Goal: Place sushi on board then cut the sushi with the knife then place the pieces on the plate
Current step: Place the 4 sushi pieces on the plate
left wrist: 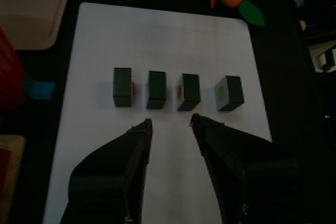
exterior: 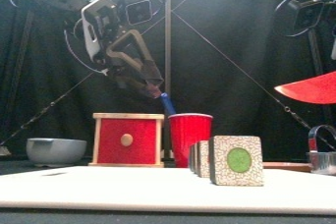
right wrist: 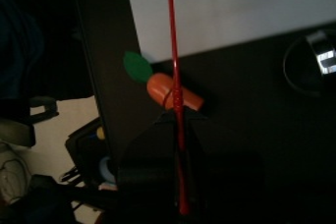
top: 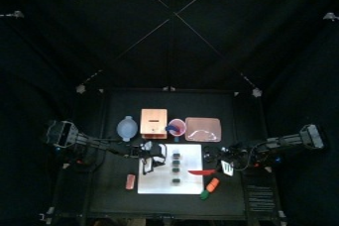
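The left pincer [left wrist: 170, 123] hangs open and empty, low over the white cutting board [left wrist: 157, 36]. Just beyond its tips, at the middle of the left wrist frame, is the row of four sushi pieces [left wrist: 190, 90]. The row runs left to right across that frame, crosswise to the pincer's reach. The gap between the jaws faces the two middle pieces, so closing would press along the row, on the cut faces.

The right pincer [top: 225, 164] sits at the board's right edge in the top frame, closed on the red knife [exterior: 312, 87]. The knife's thin edge runs straight up the right wrist frame, out over the white board.

The cutting looks done. The left arm is the nearer one for lifting a piece, since the right is taken up with the knife. The pink tray [top: 203, 128] lies to the upper right of the board in the top frame.

No brand, label or writing can be read.
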{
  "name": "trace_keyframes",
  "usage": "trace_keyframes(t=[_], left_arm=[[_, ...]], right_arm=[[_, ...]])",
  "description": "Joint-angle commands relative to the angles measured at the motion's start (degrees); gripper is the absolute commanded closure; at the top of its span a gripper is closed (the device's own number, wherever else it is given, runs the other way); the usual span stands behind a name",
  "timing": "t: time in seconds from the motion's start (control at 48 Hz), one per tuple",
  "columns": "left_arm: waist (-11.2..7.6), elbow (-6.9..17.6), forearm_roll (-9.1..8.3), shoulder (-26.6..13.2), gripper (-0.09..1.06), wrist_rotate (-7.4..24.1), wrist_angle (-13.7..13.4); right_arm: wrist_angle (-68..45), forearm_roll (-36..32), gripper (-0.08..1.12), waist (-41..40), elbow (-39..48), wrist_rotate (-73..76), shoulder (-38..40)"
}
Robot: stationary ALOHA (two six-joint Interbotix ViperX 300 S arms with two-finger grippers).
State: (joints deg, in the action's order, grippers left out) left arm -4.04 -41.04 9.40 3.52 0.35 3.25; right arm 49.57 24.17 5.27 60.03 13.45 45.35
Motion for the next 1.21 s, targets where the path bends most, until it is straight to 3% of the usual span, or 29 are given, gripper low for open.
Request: trace_keyframes(t=[0.021, 0.208, 0.521, 0.792, 1.0, 1.208], left_arm=[[1.32, 0.4, -0.79, 0.4, 0.2, 0.0, 1.1], [2.37, 0.4, -0.7, 0.3, 0.2, 0.0, 1.5], [4.39, 0.4, -0.79, 0.1, 0.2, 0.0, 2.2], [5.27, -0.4, -0.62, 0.1, 0.2, -0.3, 2.4], [5.19, -1.5, -0.62, 0.1, 0.2, -0.1, 4.4], [5.71, -3.7, -0.62, 0.2, 0.2, -0.1, 6.4]], right_arm=[[0.7, 0.3, 0.74, -0.2, 1.1, 0.2, -0.3], [-0.2, -0.3, 0.65, -2.1, 4.3, 0.3, -0.6], [0.8, -2.6, 0.35, -5.2, 6.2, -0.3, 0.2], [4.5, -9.6, 0.32, -5.8, 0.6, -0.7, 2.3], [-12.7, -21.6, 0.32, -5.8, -1.8, 0.1, -0.2], [-34.1, -30.0, 0.31, -7.4, -2.1, 1.0, -8.8]])
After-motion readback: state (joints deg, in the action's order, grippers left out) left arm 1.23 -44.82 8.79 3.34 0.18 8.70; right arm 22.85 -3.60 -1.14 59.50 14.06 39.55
